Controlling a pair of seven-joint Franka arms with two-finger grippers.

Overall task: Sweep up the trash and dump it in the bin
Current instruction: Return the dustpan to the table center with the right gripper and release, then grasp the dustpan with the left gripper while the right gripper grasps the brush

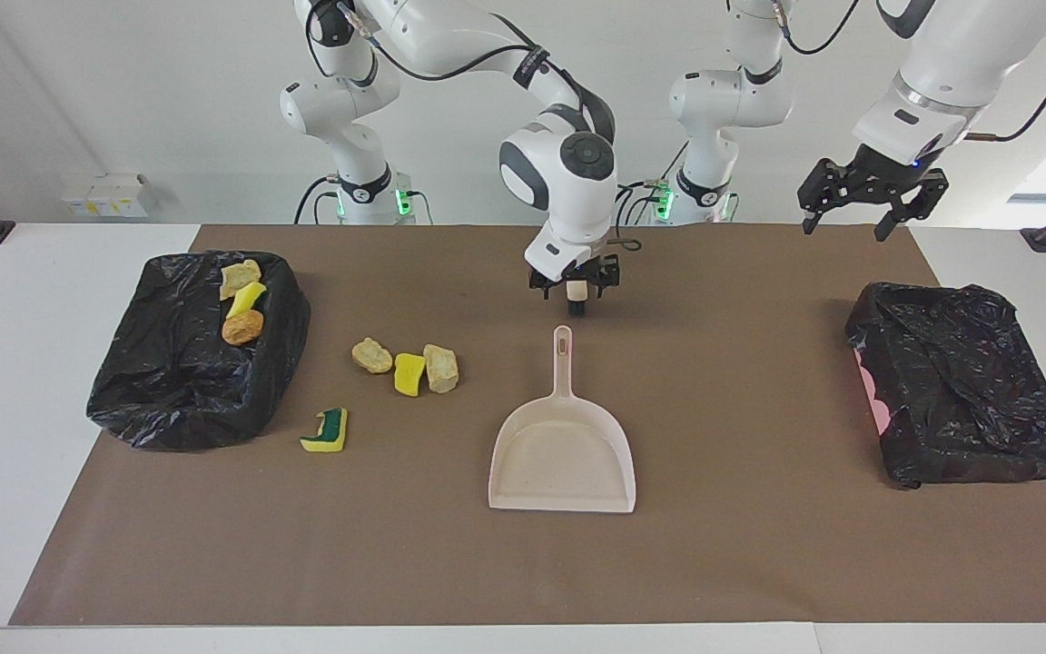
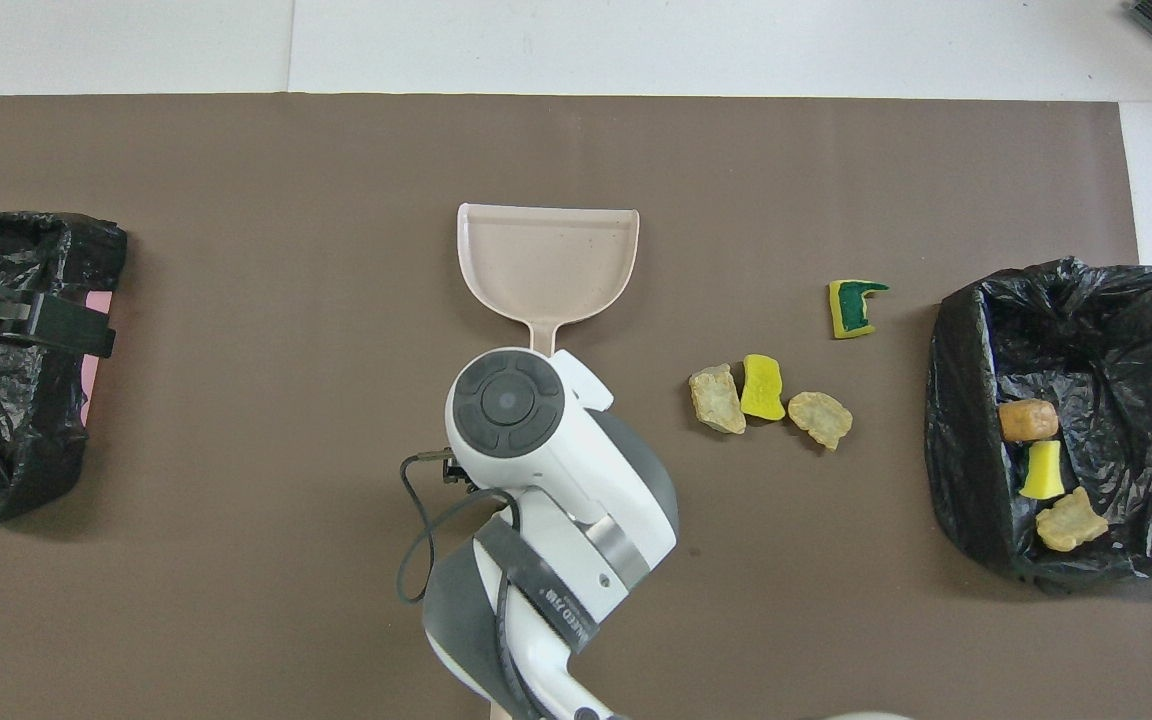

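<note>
The beige dustpan [image 1: 562,454] [image 2: 546,260] lies flat mid-mat, handle toward the robots, with nothing holding it. My right gripper [image 1: 575,286] hangs open just past the handle's end; its own wrist [image 2: 506,400] hides it in the overhead view. On the mat lie a tan lump [image 1: 372,355], a yellow sponge [image 1: 409,374], another tan lump [image 1: 440,368] and a yellow-and-green sponge [image 1: 327,431]. Three more bits of trash [image 1: 242,304] sit in the black-lined bin [image 1: 187,391] at the right arm's end. My left gripper [image 1: 868,195] waits open, high over the left arm's end.
A second black-lined bin [image 1: 959,391] with a pink wall showing stands at the left arm's end. A beige bit, probably the brush's end [image 1: 577,291], shows between the right gripper's fingers. The brown mat [image 1: 741,563] covers most of the table.
</note>
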